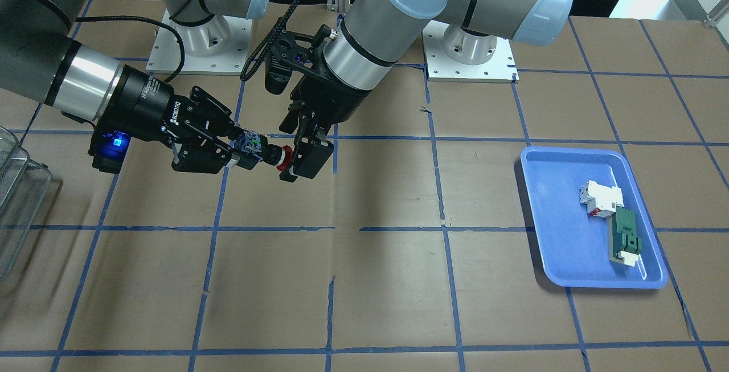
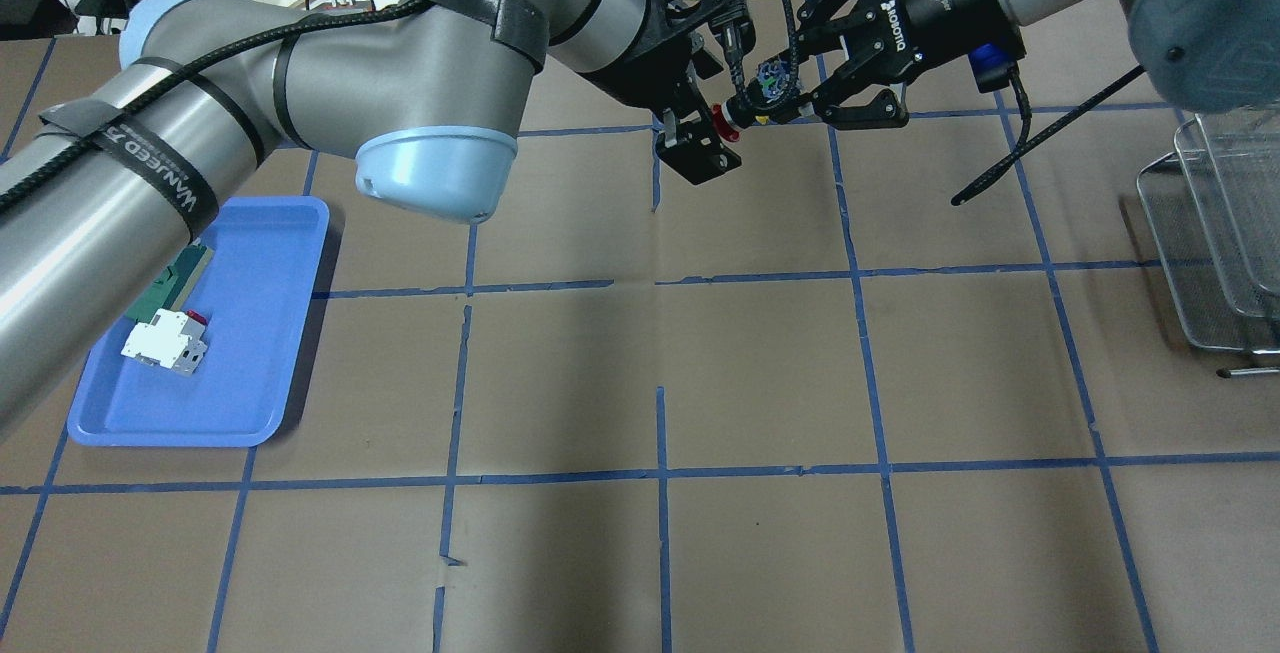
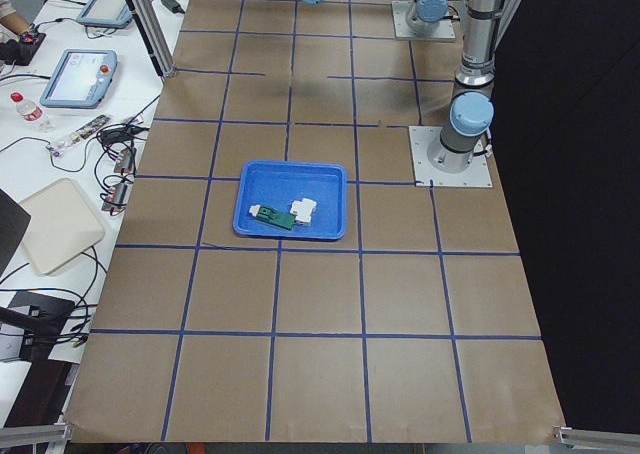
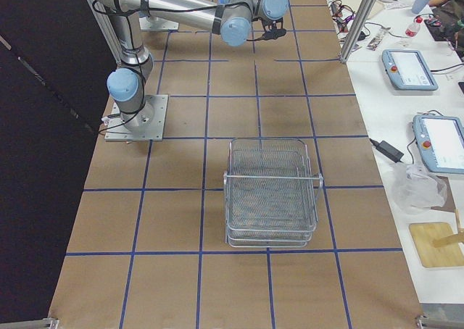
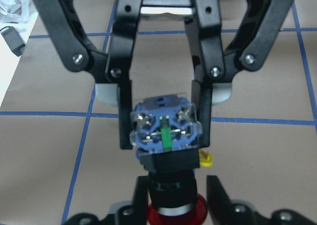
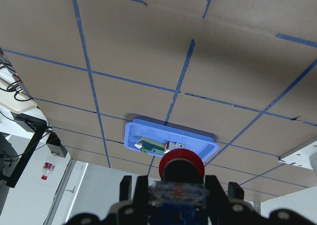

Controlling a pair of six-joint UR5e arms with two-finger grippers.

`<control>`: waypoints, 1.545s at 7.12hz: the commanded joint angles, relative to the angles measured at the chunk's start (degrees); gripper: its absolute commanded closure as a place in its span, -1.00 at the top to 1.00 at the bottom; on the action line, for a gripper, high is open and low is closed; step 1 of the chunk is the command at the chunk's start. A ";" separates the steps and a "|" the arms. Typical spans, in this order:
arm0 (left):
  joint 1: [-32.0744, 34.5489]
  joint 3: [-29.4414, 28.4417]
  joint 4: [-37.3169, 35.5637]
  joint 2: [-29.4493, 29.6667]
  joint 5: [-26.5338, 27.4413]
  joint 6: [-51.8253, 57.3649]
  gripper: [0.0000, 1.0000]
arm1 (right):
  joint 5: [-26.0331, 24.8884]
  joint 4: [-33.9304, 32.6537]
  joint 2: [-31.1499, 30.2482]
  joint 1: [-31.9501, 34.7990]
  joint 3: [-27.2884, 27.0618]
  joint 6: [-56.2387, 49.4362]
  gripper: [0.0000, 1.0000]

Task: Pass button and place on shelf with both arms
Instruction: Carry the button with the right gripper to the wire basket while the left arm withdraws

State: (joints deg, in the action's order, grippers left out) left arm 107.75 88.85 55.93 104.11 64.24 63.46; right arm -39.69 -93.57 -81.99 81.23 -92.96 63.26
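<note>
The button hangs in the air between both grippers, above the table's far middle. My right gripper is shut on its blue multicoloured terminal end, as the left wrist view shows. My left gripper is open at the red cap; its fingers don't grip the cap's sides. In the overhead view the button lies between the left gripper and the right gripper. The wire-mesh shelf stands on the robot's right side, far from both grippers.
A blue tray on the robot's left side holds a white block and a green flat part. The shelf's edge shows at the overhead view's right. The table is brown paper with blue tape lines.
</note>
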 commanded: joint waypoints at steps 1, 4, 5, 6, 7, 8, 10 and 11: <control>-2.35 0.27 1.19 -0.31 2.10 0.09 1.00 | -6.05 -0.74 -0.01 -0.55 0.15 -7.39 -1.00; -8.41 -1.13 15.80 -3.10 10.36 -0.35 1.00 | -20.02 0.22 -2.12 -2.90 1.63 -22.67 -1.00; -10.78 -1.13 20.66 -4.69 10.55 -0.44 1.00 | -26.60 0.40 -2.91 -4.49 1.99 -31.44 -1.00; -12.37 -1.13 22.89 -6.09 10.64 -1.74 1.00 | -33.02 0.40 -3.35 -5.81 2.08 -39.71 -1.00; -12.74 -1.13 23.60 -7.33 13.86 -3.84 1.00 | -40.22 0.14 -3.62 -7.39 2.34 -50.06 -1.00; -12.91 -0.96 24.92 -9.08 16.68 -6.82 1.00 | -46.30 -0.03 -3.71 -9.75 3.04 -59.30 -1.00; -16.68 -1.12 24.14 -9.53 18.10 -18.48 1.00 | -51.43 -0.64 -3.62 -16.33 4.27 -76.00 -1.00; -17.74 -1.91 21.61 -9.45 19.33 -23.33 1.00 | -51.02 -2.39 -3.53 -19.76 4.19 -82.44 -1.00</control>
State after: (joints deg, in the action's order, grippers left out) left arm 91.68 87.70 79.54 94.77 82.11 46.68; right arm -89.45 -94.39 -85.59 65.77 -88.98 -9.81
